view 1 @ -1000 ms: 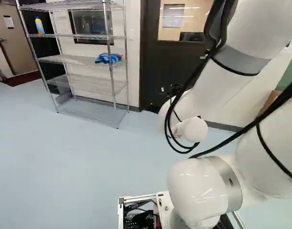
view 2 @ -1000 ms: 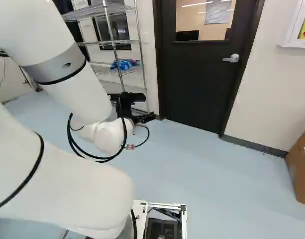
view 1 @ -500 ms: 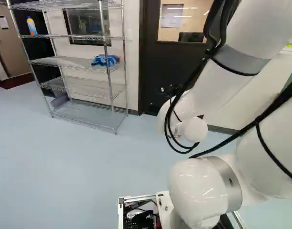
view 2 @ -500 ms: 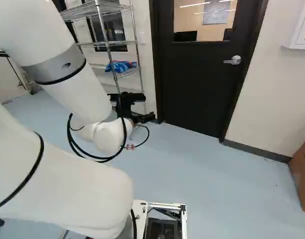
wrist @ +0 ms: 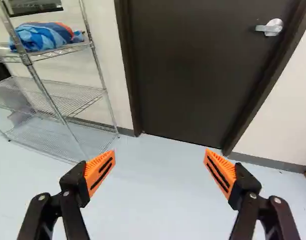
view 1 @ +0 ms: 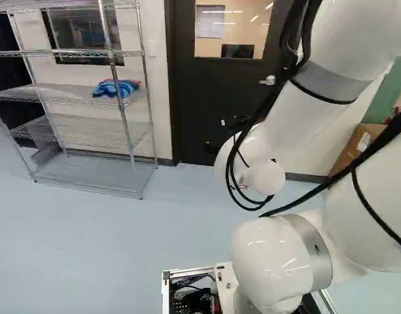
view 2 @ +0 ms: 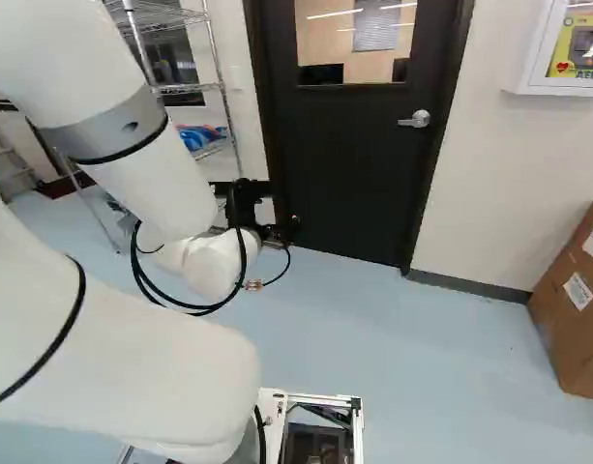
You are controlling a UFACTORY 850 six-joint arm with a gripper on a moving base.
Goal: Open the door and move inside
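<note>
The gripper (view 2: pixel 277 230) shows in the right base view as a dark shape in front of the door's lower left part. In the wrist view the gripper (wrist: pixel 160 170) stands open, its orange-padded fingers wide apart with only floor seen between them. A dark door (view 2: pixel 349 164) with a window in its upper part is closed in its frame. Its silver lever handle (view 2: pixel 415 119) is near the door's right edge. In the wrist view the handle (wrist: pixel 270 27) lies far ahead of the gripper, on the side of the right-hand finger, and nothing touches it.
A wire shelf rack (view 1: pixel 89 101) holding a blue bundle (view 1: pixel 115 87) stands left of the door. Right of the door are a wall cabinet (view 2: pixel 578 48) and a cardboard box (view 2: pixel 577 300) on the floor. Pale blue floor (view 2: pixel 422 367) lies between base and door.
The base has moved: door, rack and handle have shifted left in both base views, and the box shows more fully. The arm holds its pose over its lowest joint.
</note>
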